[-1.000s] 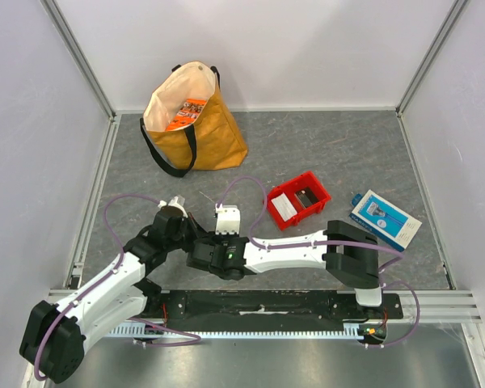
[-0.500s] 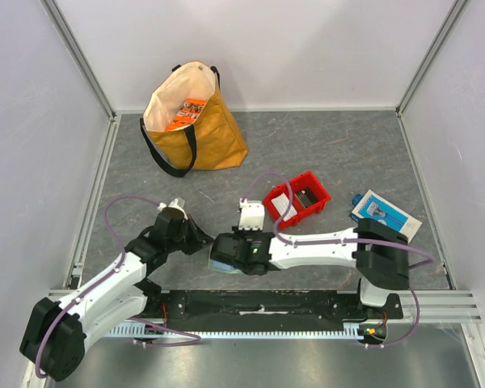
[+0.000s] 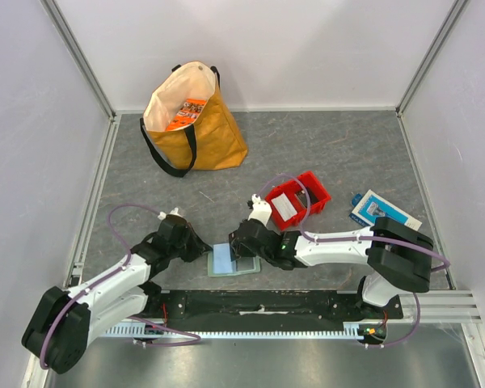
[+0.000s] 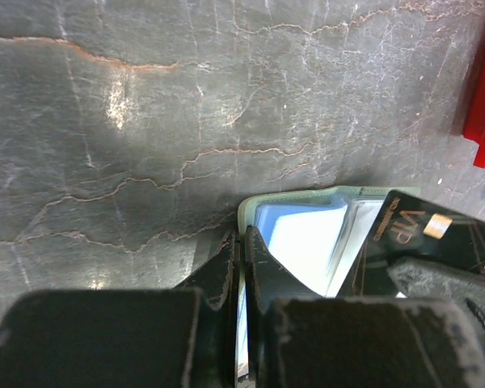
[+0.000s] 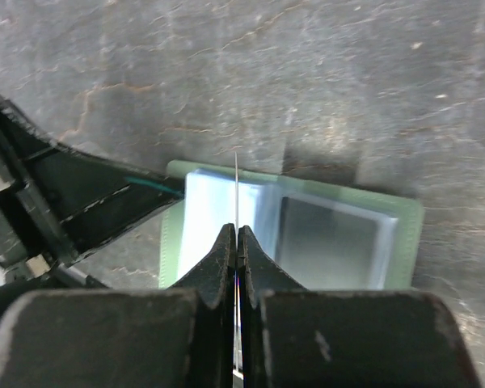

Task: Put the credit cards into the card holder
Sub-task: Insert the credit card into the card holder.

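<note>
**1. Task items**

1.1 The card holder (image 3: 236, 273) is a flat pale-green wallet. It lies opened out on the table (image 3: 331, 145), near my two bases and between my two arms. Clear pockets show inside it.

1.2 A light blue card (image 3: 222, 259) fills the left half of the holder. The pocket on the right half looks grey and see-through in the right wrist view.

1.3 My left claw (image 4: 241, 236) is closed. Its fingers pinch the left edge of the card holder, and the green rim runs in between the tips.

1.4 My right claw (image 5: 236, 230) is clamped on a thin card (image 5: 236, 174). In its own camera the card stands edge-on, upright, over the middle fold of the holder. From the left wrist view its face looks dark, with "VIP" lettering and a small gold chip. I cannot tell whether its lower edge touches a pocket.

**2. Surface and room**

2.1 The table is dark grey with pale, marble-like veins.

2.2 A red bin (image 3: 295, 202) stands just behind my right arm. A blue-and-white box (image 3: 385, 218) lies to its right, apart from it.

2.3 A mustard-yellow tote bag (image 3: 206, 133) with black handles stands open at the back left, with orange print showing inside it.

2.4 White walls (image 3: 267, 48) on metal rails close off three sides.
</note>
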`<state>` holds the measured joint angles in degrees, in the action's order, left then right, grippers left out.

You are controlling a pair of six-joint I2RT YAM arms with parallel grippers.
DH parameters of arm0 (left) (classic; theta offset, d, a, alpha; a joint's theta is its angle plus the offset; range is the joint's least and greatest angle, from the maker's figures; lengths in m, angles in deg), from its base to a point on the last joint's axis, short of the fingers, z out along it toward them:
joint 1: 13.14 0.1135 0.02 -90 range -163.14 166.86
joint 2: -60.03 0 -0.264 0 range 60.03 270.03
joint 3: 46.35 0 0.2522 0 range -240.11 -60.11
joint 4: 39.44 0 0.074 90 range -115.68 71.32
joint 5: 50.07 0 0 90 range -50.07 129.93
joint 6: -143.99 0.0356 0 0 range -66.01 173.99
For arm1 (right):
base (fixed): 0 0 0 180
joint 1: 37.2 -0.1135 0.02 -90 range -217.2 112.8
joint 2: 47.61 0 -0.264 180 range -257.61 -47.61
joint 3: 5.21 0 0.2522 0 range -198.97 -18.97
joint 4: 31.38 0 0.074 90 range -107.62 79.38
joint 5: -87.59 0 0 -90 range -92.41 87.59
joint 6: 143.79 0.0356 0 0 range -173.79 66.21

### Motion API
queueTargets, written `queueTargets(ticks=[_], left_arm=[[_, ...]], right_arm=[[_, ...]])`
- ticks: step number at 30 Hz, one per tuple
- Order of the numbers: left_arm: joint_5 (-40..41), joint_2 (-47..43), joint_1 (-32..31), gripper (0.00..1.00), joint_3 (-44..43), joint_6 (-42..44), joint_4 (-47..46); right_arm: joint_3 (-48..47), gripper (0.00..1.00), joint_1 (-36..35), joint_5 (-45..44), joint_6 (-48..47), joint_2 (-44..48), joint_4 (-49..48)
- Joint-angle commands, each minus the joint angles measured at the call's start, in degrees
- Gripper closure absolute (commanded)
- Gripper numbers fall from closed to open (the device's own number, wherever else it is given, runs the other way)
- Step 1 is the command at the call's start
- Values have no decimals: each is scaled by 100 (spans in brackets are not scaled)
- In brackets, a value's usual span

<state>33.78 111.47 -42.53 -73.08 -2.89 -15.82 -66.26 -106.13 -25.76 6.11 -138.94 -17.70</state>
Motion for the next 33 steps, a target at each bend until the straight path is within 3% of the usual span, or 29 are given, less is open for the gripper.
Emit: queueTargets(ticks=[1,33], left_arm=[[176,77,-14,98,102,-209,-249],[299,-345,-14,98,410,-367,-222]], right_arm=[[342,100,107,752,48,116,-1160],[2039,100,310,1378,839,-157,-3974]])
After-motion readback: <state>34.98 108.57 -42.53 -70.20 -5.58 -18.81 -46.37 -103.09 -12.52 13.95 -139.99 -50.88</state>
